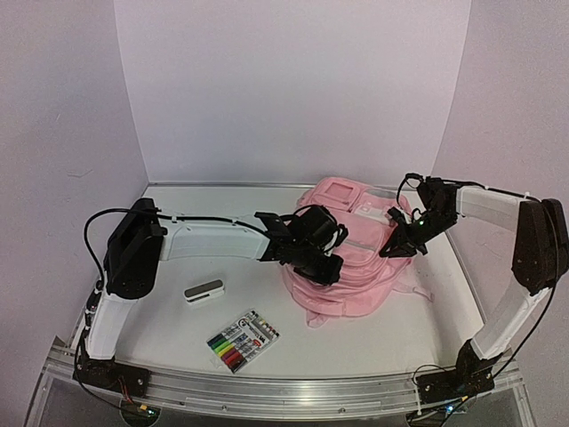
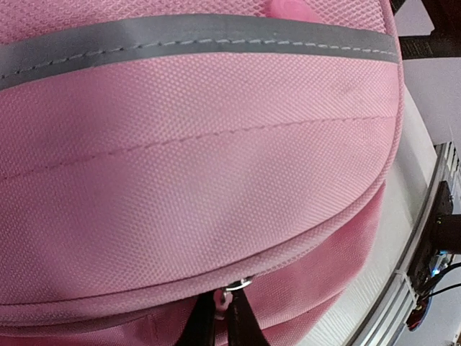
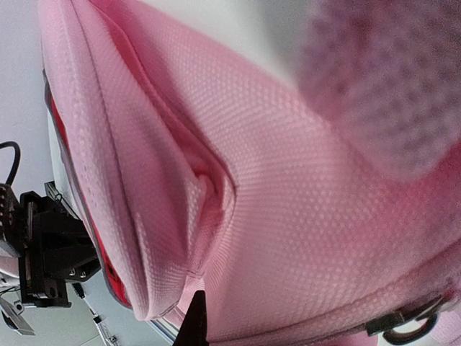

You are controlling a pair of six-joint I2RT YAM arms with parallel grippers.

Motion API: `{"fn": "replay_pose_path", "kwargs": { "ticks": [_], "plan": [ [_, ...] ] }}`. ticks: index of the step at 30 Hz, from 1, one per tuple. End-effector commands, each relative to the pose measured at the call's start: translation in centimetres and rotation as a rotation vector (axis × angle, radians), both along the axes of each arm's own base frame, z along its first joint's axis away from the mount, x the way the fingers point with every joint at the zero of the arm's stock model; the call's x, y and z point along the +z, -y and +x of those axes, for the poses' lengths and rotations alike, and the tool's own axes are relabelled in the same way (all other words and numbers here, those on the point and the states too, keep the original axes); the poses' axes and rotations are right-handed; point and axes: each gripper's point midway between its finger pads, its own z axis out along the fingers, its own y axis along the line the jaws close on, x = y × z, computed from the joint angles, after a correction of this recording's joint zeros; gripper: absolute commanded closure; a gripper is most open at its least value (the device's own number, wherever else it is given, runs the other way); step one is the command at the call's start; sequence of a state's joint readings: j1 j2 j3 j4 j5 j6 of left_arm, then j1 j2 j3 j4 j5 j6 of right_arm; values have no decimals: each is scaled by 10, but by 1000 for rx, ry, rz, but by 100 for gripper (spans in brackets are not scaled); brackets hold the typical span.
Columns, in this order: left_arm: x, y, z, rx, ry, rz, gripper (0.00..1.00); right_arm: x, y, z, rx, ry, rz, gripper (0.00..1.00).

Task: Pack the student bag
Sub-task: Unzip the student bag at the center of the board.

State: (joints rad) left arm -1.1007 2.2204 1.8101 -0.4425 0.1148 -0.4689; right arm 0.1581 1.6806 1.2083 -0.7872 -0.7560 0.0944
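The student bag (image 1: 360,289) lies flat on the right half of the desk (image 1: 373,347), its front side up. The left gripper (image 2: 225,321) is pressed together at the bag's front seam and seems to pinch the small metal zipper pull (image 2: 238,282). The right gripper (image 1: 403,242) is also pressed together at the bag's far right side, and a fold of cloth runs to its tip, so it seems to pinch the fabric. The danger, I think, is in the pull. It is small and smooth and may slip out from the fingers. If the right gripper loses the soft cloth, the whole bag may slide along the desk instead of opening. The fold could also be caught in the zipper. The pack of markers (image 1: 242,340) and the small white box (image 1: 204,291) lie outside, well apart from the bag.
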Motion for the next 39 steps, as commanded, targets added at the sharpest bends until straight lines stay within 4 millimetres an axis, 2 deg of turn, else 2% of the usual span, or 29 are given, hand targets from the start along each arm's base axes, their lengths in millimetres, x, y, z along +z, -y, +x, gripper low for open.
{"fn": "replay_pose_path", "kwargs": {
  "ticks": [1,5,6,9,12,15,17,18,19,20,21,22,24,25,30,33,35,39],
  "plan": [
    [26,-15,26,118,95,12,100,22,-12,7,47,99,58,100],
    [36,-47,25,176,108,42,100,17,2,4,89,136,-27,100],
    [33,-57,24,189,105,60,100,16,8,4,102,146,-51,100],
    [32,-89,27,247,102,94,100,7,29,3,137,155,-126,100],
    [39,-113,29,277,115,104,100,-6,54,7,163,156,-195,100],
    [46,-119,25,257,130,108,100,-12,76,21,228,218,-278,100],
    [54,-103,14,159,138,78,100,-6,81,38,285,292,-313,100],
    [58,-89,6,96,144,72,100,2,81,47,299,332,-314,100],
    [61,-76,-1,48,145,75,100,15,77,55,302,373,-296,95],
    [62,-63,-9,5,134,71,100,28,72,61,307,413,-271,82],
    [62,-51,-17,-37,106,55,100,42,67,64,314,452,-244,58],
    [61,-40,-20,-60,85,34,100,57,62,64,325,498,-223,42],
    [61,-29,-22,-74,69,-5,100,76,59,60,370,583,-219,22],
    [63,-26,-21,-72,72,-21,100,84,58,55,395,621,-223,19],
    [77,-24,-17,-55,90,-80,100,110,47,14,580,833,-205,12],
    [77,-29,-12,-30,72,-84,100,119,26,-9,700,952,-174,11],
    [76,-32,-9,-10,57,-95,100,119,6,-17,767,1002,-175,15],
    [75,-40,-1,41,29,-110,100,110,-26,-17,838,1068,-201,27]
  ]
}}
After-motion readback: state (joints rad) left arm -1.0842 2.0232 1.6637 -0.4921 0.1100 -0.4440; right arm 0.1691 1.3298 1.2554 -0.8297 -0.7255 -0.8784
